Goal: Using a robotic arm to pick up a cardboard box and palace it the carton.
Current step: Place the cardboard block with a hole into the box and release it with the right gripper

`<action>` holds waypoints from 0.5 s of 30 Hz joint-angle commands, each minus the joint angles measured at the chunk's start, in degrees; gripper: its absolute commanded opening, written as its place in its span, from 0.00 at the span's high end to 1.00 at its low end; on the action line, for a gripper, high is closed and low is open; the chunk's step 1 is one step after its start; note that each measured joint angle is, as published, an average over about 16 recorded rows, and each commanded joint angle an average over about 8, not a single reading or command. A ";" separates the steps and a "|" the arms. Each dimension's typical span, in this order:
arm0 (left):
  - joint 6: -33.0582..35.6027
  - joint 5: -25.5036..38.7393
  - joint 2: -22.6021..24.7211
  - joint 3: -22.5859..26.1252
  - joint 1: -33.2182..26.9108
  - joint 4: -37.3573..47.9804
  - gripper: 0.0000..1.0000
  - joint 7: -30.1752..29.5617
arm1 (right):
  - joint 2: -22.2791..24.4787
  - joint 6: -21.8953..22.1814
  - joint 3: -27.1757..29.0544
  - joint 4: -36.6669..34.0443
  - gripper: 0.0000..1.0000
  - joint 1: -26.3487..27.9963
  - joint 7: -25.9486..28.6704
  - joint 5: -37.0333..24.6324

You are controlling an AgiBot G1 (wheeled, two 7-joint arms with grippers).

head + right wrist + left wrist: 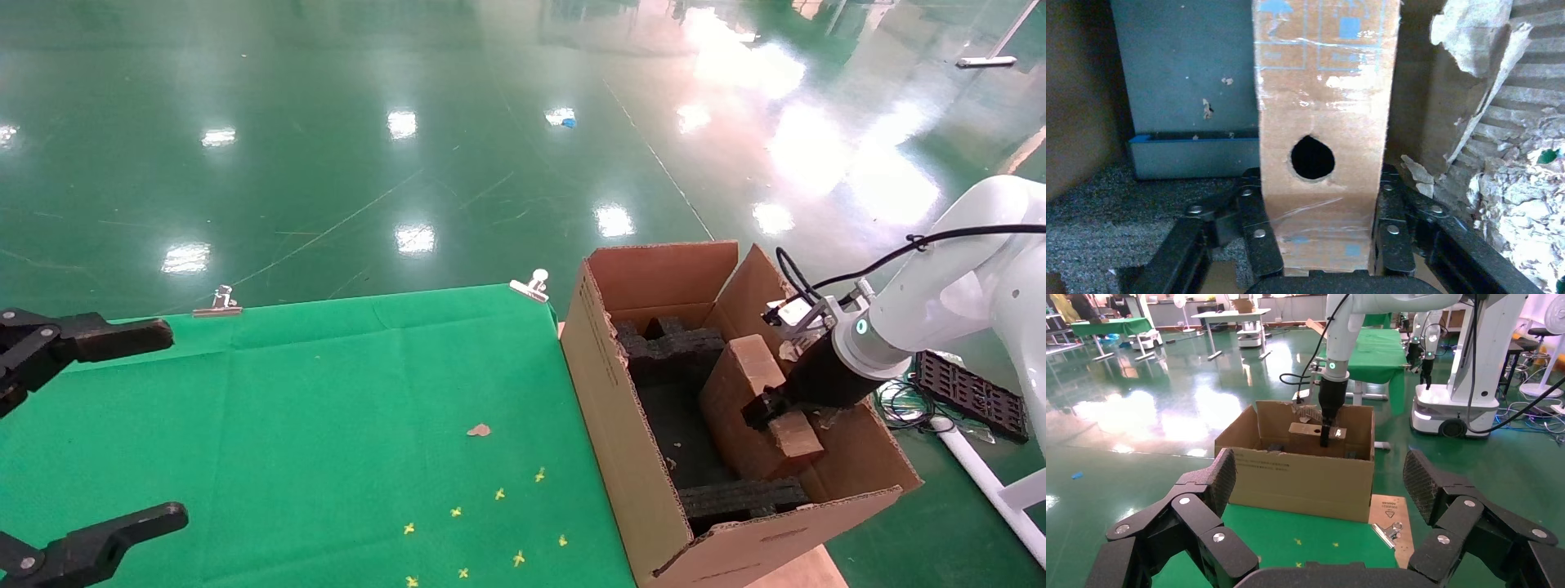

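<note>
In the head view, the cardboard box [756, 408] is held inside the carton [654, 457] by the right gripper [772, 408] of the robotic arm [940, 310]; the left gripper [82, 433] is parked over the tabletop [327, 408], fingers spread. In the left wrist view, the box is seen gripped down in the carton. In the right wrist view, the box is pinched between the fingers [1260, 239]. Pickup, carry and lowering are judged done; release is under way.
</note>
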 commanded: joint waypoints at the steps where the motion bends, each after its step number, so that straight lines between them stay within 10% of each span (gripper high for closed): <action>1: 0.00 0.00 0.00 0.01 0.00 0.00 0.00 0.00 | -0.14 -0.07 0.01 -0.24 0.00 0.09 -0.15 0.01; 15: -0.02 -0.04 -0.02 0.05 -0.01 0.00 0.00 0.03 | -0.52 -0.94 -0.05 -0.80 0.00 2.93 -1.27 -0.11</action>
